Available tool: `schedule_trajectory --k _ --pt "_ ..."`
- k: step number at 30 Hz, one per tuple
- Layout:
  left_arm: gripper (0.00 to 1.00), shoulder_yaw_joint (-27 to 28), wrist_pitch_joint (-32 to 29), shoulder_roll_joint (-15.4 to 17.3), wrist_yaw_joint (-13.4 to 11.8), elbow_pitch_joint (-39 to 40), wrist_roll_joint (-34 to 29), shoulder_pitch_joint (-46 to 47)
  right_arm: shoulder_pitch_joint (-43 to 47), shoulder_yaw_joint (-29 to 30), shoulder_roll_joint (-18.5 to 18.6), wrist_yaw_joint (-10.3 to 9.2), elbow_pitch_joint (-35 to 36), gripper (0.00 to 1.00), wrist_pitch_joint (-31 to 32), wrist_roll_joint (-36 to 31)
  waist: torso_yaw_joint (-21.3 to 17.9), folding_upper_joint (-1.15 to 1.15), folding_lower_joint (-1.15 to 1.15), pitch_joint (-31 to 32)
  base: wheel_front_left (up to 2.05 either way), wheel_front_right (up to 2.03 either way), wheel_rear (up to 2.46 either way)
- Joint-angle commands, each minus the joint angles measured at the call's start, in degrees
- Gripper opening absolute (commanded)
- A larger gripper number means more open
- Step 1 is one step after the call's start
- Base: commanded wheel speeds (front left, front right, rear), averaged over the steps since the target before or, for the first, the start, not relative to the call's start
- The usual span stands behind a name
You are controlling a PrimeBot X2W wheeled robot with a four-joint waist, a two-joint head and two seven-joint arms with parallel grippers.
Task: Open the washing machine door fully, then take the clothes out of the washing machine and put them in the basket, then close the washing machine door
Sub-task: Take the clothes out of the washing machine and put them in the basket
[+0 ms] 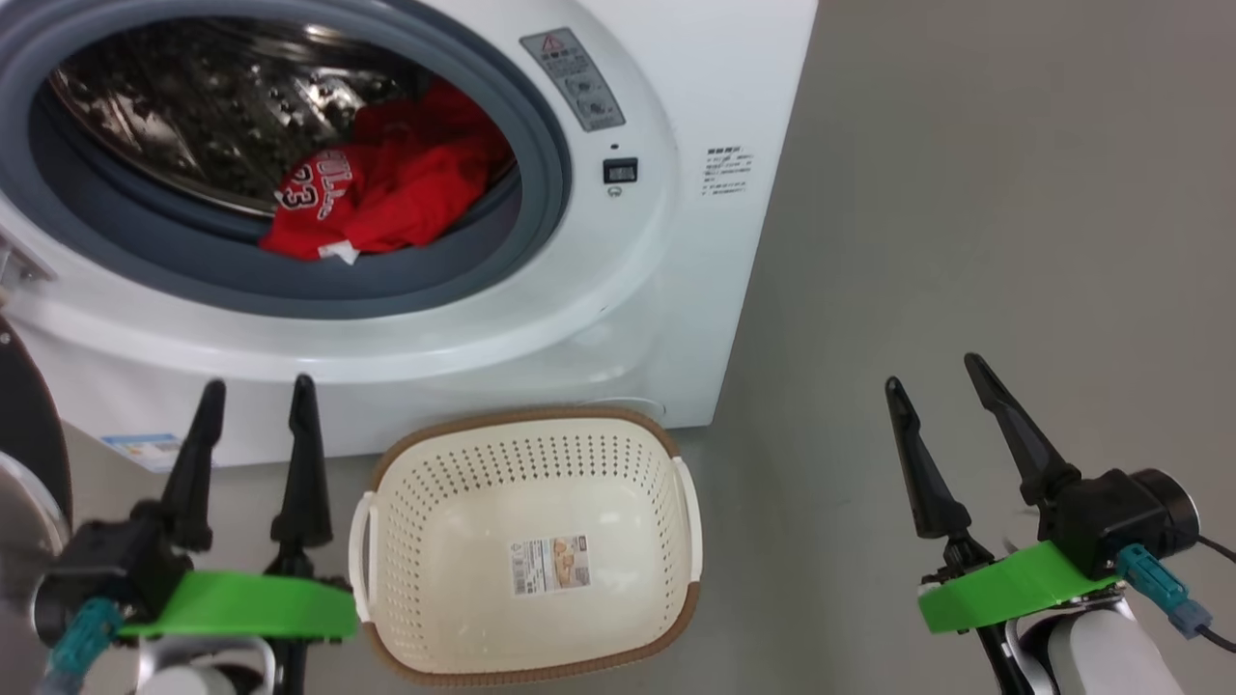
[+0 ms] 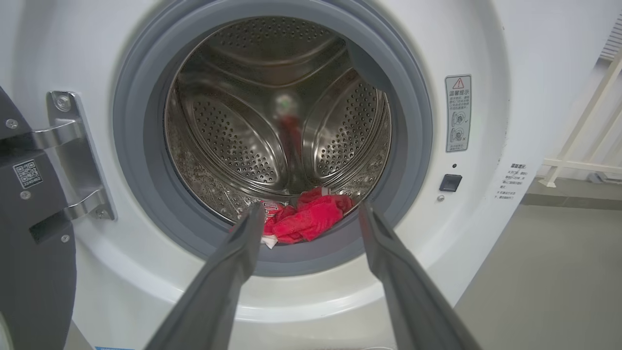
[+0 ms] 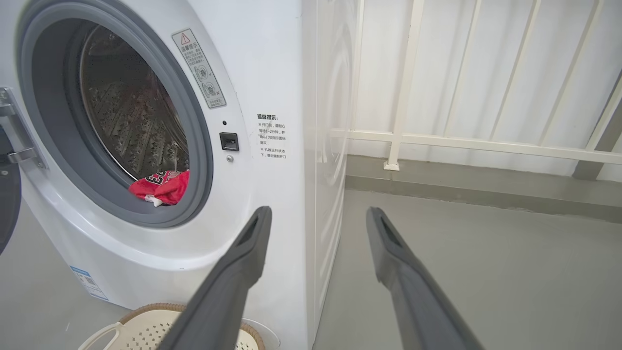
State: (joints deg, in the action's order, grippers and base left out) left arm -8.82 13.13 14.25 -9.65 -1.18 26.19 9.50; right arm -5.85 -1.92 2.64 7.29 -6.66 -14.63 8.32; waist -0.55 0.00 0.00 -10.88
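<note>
While the head view looks down, the left gripper [image 1: 258,386] and right gripper [image 1: 933,373] hang spread and empty, flanking the basket [image 1: 521,417] just before the washing machine [image 1: 695,270]. Left wrist: the clothes [image 2: 311,221] lie at the drum's [image 2: 233,141] front, door [image 2: 29,243] swung aside. Right wrist: they lie just inside the grey seal [image 3: 201,160].

The jersey [image 1: 386,183] bears a black 23 edged in white, tilted in the head view. On the machine [image 1: 676,241] front, a grey label [image 2: 457,113] shows a red warning triangle above 温馨提示. A printed notice [image 3: 272,136] beside it opens with the same words. A QR code [image 2: 26,173] sits on the door [image 2: 29,253]. The print on the sticker [image 1: 550,565] in the basket [image 1: 415,541] is too small to read.
</note>
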Motion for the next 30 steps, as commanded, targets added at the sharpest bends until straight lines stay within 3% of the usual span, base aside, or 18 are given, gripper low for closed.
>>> schedule_trajectory --k 1,11,30 --pt "1.00 1.7 0.1 1.1 -0.9 0.2 -1.2 4.2 -2.5 -1.8 0.2 0.20 1.5 1.00 -0.4 0.3 1.0 0.00 0.00 -2.5 0.00 0.00 0.00" --pt "1.00 0.4 -0.3 1.2 -2.9 -6.2 -4.7 16.5 -5.9 -3.1 0.2 0.20 1.8 1.00 -0.4 0.5 0.7 0.00 0.00 -7.5 0.00 0.00 0.00" --pt "1.00 1.3 -0.8 3.1 -1.6 -22.6 -4.9 34.6 -9.0 -3.6 0.2 0.20 4.9 1.00 -0.4 1.4 -2.4 0.00 0.00 -17.3 0.00 0.00 0.00"
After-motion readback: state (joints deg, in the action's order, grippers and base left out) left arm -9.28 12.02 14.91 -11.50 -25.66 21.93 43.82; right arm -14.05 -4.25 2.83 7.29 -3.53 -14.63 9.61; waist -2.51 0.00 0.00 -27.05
